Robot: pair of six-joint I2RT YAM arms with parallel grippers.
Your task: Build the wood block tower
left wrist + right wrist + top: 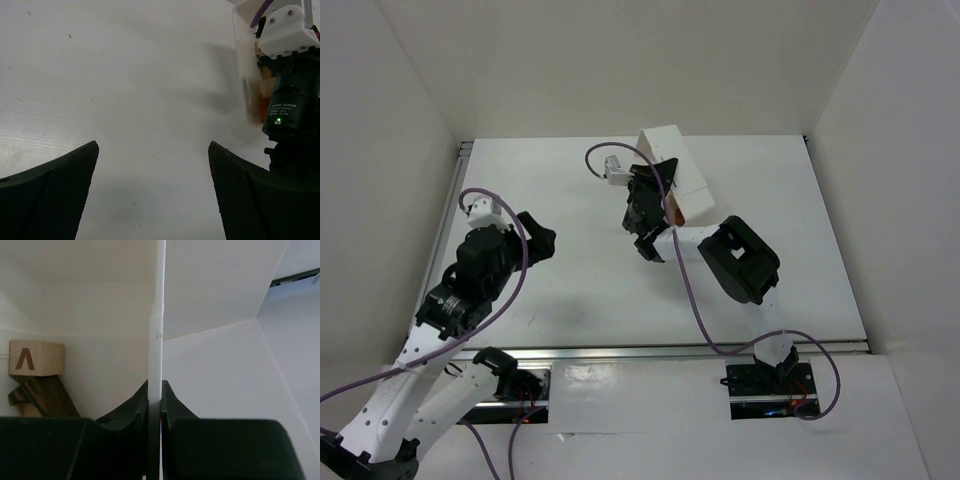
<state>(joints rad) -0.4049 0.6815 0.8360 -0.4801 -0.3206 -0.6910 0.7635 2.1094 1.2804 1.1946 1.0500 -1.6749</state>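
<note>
My right gripper [154,385] is shut on the thin side wall of a white plastic tray [156,340]. Inside the tray lie wooden blocks: a pale tan cube [36,357] with a dark mark and a dark brown bar [42,395] under it. From above, the tray [672,165] sits mid-table towards the back, with the right gripper [663,195] at its left side and an orange-red piece [677,212] showing at its near end. My left gripper [152,145] hangs open over bare table, well left of the tray [244,75]; from above, that gripper [538,238] is at the left.
White walls close in the table on the left, back and right. The right arm's wrist [292,100] stands against the tray in the left wrist view. Cables loop over both arms. A metal rail [660,351] runs along the table's near edge.
</note>
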